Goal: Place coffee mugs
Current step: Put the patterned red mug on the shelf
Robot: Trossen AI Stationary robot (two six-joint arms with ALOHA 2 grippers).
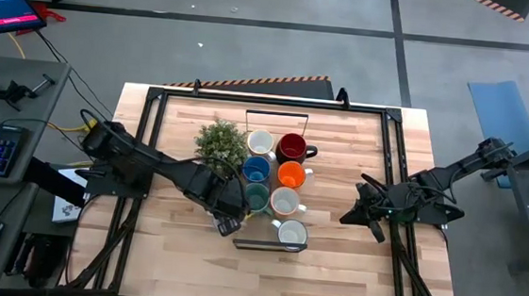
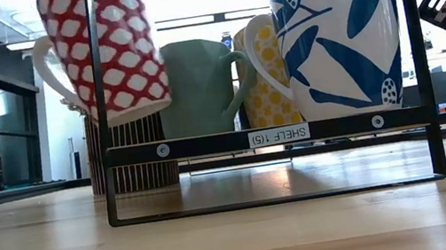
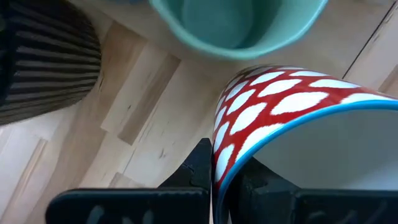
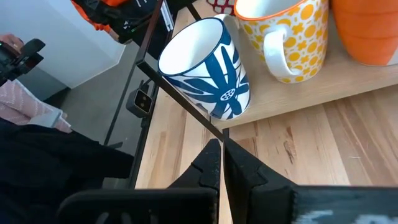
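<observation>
Pale wooden boards are being used as the table (image 1: 331, 257), with a black metal shelf (image 2: 265, 137) standing on it. A red and white mug (image 3: 292, 124) is being held by its rim in the left gripper (image 1: 227, 223), its fingers pinched on the wall — just beside the teal mug (image 3: 239, 25). The right gripper (image 4: 221, 163) is being kept closed and empty, near the blue leaf mug (image 4: 208, 65).

the right gripper (image 4: 221, 163) hangs over the table (image 4: 323, 137), fingers together, tips just short of a black shelf rail (image 4: 180, 99). behind the rail stands a blue leaf mug (image 4: 208, 65), beside it a yellow dotted mug (image 4: 289, 34), then an orange mug (image 4: 367, 31).
</observation>
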